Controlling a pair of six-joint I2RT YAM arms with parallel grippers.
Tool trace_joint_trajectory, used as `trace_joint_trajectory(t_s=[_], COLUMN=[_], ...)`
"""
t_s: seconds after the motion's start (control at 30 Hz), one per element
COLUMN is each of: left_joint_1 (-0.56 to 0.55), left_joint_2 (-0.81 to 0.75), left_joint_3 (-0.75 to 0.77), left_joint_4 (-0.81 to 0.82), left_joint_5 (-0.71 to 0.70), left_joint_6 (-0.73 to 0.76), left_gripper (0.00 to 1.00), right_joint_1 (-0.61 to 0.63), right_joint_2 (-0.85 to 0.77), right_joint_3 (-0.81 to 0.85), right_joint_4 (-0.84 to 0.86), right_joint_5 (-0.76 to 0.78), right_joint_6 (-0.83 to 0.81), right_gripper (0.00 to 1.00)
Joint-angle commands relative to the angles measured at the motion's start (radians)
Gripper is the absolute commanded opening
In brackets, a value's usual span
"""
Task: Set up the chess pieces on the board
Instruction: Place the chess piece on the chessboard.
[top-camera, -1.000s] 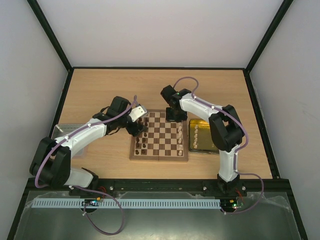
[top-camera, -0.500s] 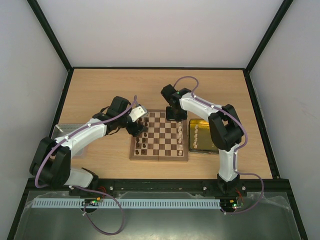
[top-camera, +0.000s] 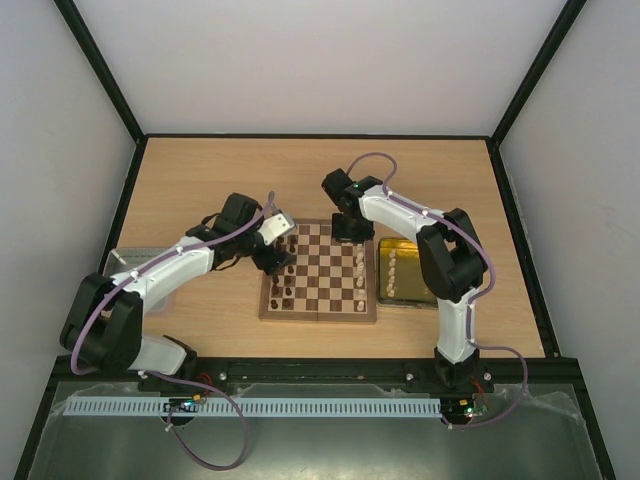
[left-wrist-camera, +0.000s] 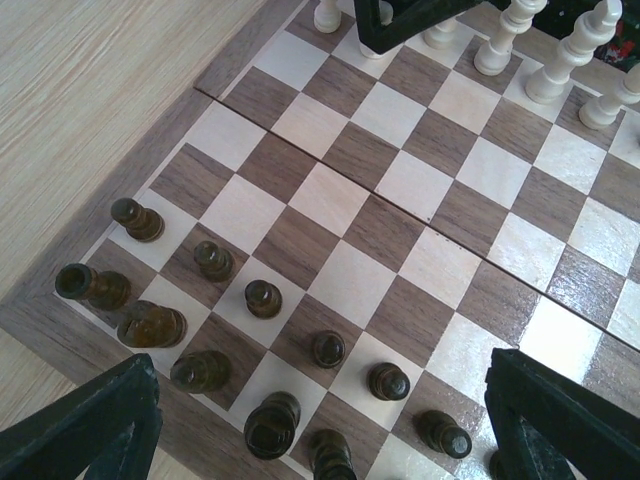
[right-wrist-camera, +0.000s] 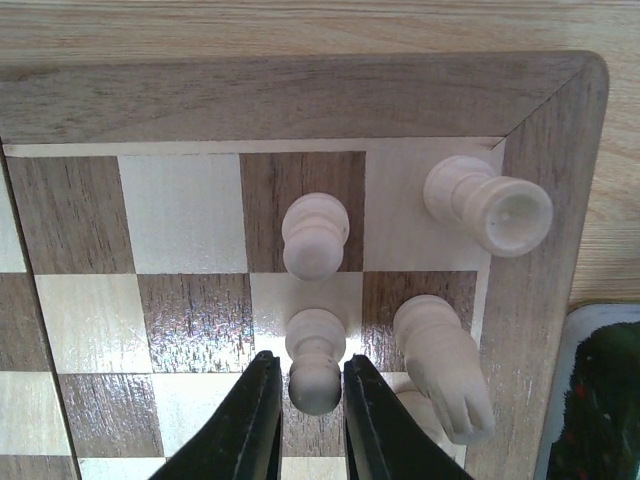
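The board (top-camera: 325, 275) lies mid-table. Dark chess pieces (top-camera: 283, 285) stand along its left side and cream ones (top-camera: 360, 265) along its right. My left gripper (top-camera: 275, 258) hangs open over the dark pieces (left-wrist-camera: 263, 298), its fingers (left-wrist-camera: 100, 420) wide apart and holding nothing. My right gripper (top-camera: 350, 232) is at the board's far right corner. Its fingers (right-wrist-camera: 250, 420) flank the head of a cream pawn (right-wrist-camera: 316, 375) that stands on a square; a thin gap shows on the left side. Another pawn (right-wrist-camera: 315, 235), a rook (right-wrist-camera: 490, 205) and a knight (right-wrist-camera: 445, 370) stand close by.
A yellow tray (top-camera: 405, 285) with several cream pieces (top-camera: 393, 270) sits right of the board. A clear tray (top-camera: 125, 262) lies at the table's left edge. The board's brown rim (right-wrist-camera: 300, 95) runs just beyond the rook.
The right gripper's fingers have eased apart around the cream pawn. Both arms have stayed in place.
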Motion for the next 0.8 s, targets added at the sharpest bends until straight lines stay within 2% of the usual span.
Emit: trace_joint_trajectory(t_s=[0.0,0.27,0.47,0.77], left_joint_1=[0.006,0.010,0.054,0.064], left_joint_2=[0.009,-0.044,-0.084,-0.082], left_joint_3=[-0.001,-0.014,-0.009,0.001], left_joint_4=[-0.022,-0.036,-0.060,-0.094], left_joint_5=[0.016,0.127,0.250,0.289], left_joint_6=[0.015,0.039,0.054,0.073], left_gripper=[0.89,0.91,0.92,0.92], right_joint_1=[-0.004,-0.004,-0.004,-0.004], right_joint_2=[-0.008,-0.036,-0.073,-0.144], right_joint_3=[0.026,0.034,0.043,0.025], right_joint_4=[-0.010,-0.013,-0.028,-0.048], right_joint_5=[0.008,0.007,0.012,0.024], right_joint_6=[-0.004,0.002,0.005,0.011], right_gripper=[0.17,0.18,0.18,0.18])
